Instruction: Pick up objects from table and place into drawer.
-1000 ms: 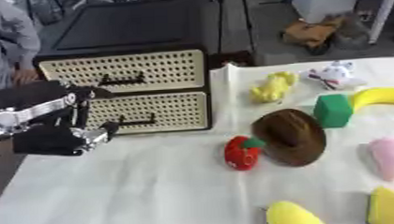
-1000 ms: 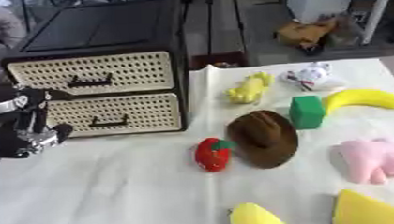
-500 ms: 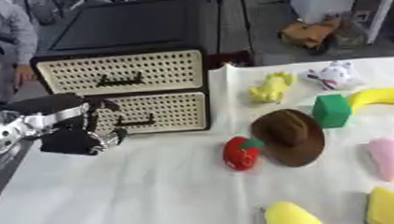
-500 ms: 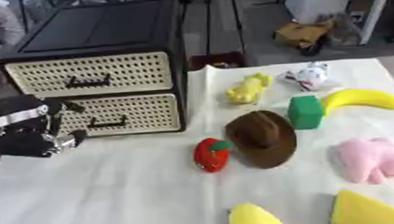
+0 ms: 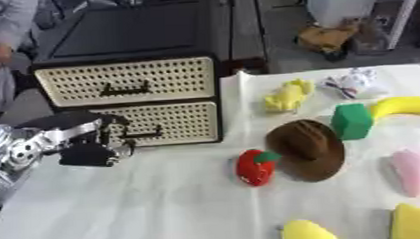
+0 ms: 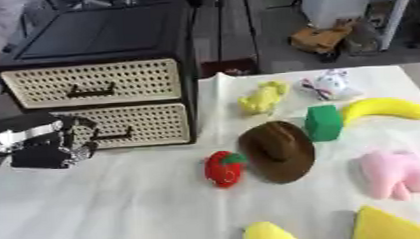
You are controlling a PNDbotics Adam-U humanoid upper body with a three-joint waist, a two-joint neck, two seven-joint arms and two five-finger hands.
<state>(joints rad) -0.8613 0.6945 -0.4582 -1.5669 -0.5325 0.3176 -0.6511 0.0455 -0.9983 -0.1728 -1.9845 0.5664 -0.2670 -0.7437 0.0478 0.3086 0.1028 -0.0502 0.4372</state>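
- Left eye view: the left hand sits at the front of the lower drawer, its fingers curled by the dark handle; whether they hook the handle I cannot tell
- Both drawers of the black cabinet look closed, so the step in hand seems to be opening the lower one; nothing is stowed yet
- The right hand shows nowhere
- Right eye view: the things to be picked lie on the white cloth to the right: a red strawberry toy just beside a brown hat, a green block near a banana, a yellow plush, a white plush and a pink plush
- Next, as I judge, the fingers must catch the handle and draw straight towards the robot, keeping the cabinet from sliding
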